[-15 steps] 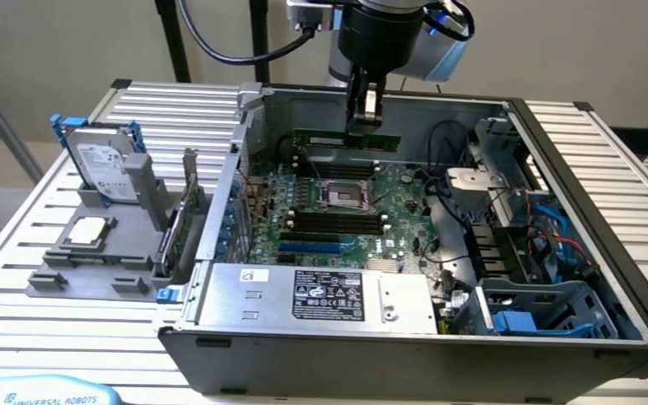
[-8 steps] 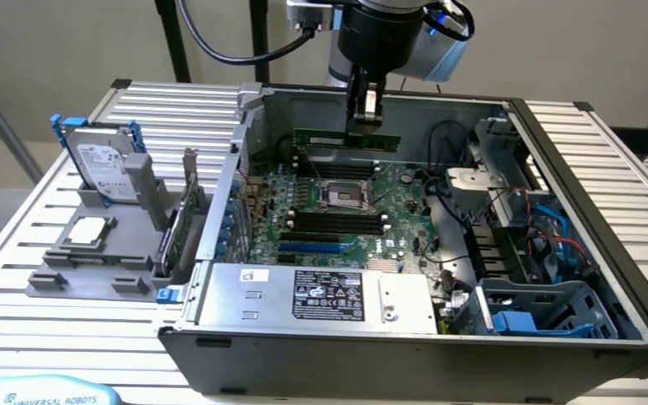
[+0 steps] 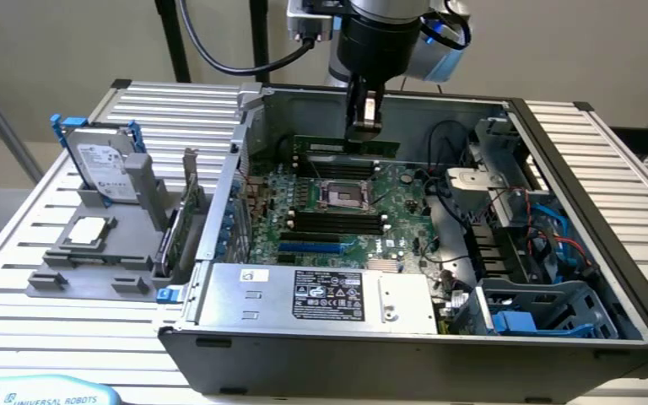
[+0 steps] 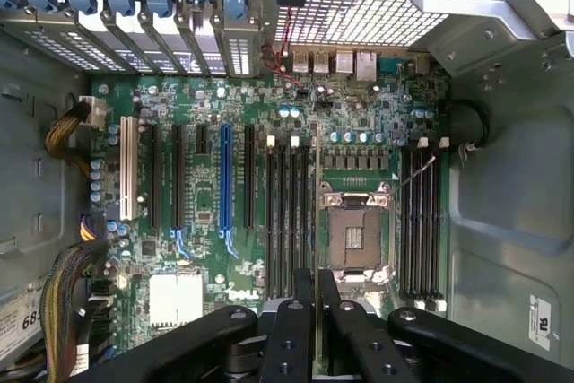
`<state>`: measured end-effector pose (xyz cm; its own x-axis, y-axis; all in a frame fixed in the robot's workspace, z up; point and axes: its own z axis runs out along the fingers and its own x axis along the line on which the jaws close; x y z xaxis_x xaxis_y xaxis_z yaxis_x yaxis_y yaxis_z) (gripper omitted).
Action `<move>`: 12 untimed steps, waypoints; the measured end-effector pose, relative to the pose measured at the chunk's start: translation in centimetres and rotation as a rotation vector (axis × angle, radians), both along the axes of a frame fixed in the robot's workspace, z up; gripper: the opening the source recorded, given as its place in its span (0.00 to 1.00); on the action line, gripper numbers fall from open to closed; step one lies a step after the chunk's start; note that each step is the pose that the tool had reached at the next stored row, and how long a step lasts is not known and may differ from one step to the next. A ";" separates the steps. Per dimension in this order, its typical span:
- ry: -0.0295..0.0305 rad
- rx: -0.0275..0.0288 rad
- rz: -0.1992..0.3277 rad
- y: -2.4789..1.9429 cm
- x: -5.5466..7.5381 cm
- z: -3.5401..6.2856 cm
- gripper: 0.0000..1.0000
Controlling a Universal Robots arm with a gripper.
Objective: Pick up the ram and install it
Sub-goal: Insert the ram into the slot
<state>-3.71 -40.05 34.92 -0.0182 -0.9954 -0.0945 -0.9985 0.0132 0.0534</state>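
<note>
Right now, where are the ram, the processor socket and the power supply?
ram (image 3: 324, 144), exterior view, on the bare green board.
processor socket (image 3: 341, 196), exterior view, on its open middle.
power supply (image 3: 330, 295), exterior view, on its black label.

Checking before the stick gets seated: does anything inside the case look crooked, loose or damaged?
Nothing stands out. The ram sits level in the jaws of the gripper above the motherboard, parallel to the memory slots. The processor socket is empty but looks intact.

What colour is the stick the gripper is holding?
Green; the long thin ram stick shows best in the exterior view.
</note>
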 end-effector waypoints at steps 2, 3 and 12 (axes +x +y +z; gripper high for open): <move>-0.0029 -0.0096 0.006 0.19 0.0 -0.21 0.13; -0.0042 -0.0140 0.009 0.31 0.0 -0.33 0.13; -0.0070 -0.0231 0.039 1.10 0.0 -1.84 0.13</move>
<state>-3.75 -38.95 33.08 0.0209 -0.9972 -0.0714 -0.9986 -0.0242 0.0466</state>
